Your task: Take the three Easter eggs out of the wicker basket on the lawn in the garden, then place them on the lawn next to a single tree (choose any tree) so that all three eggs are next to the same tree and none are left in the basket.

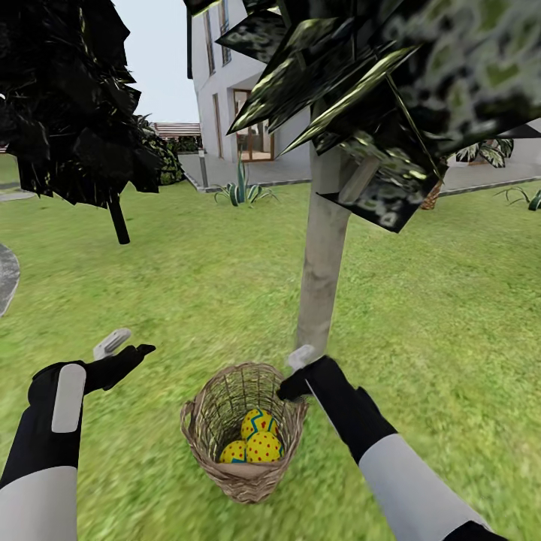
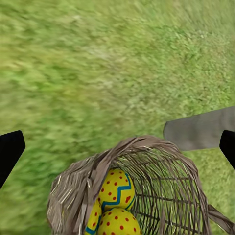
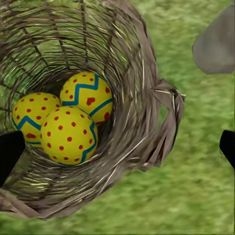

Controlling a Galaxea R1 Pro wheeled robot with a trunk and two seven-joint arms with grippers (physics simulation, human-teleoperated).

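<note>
The wicker basket (image 1: 225, 406) stands on the lawn (image 1: 451, 315) just in front of a tree with a pale trunk (image 1: 323, 263). All three yellow Easter eggs lie inside it: one with a zigzag band (image 1: 258, 422), a dotted one (image 1: 264, 448) and one at the left (image 1: 234, 452). My right gripper (image 1: 294, 373) is open above the basket's right rim, beside the trunk. The right wrist view looks into the basket (image 3: 147, 88) at the eggs (image 3: 68, 136). My left gripper (image 1: 126, 346) hangs open over grass, left of the basket and apart from it (image 2: 161, 166).
A dark tree with a thin black trunk (image 1: 118, 219) stands at the back left. A grey paved path (image 1: 6, 274) edges the left side. A house (image 1: 225, 83) and spiky plants (image 1: 240, 191) lie beyond the lawn. Low leaves (image 1: 391, 90) hang above the trunk.
</note>
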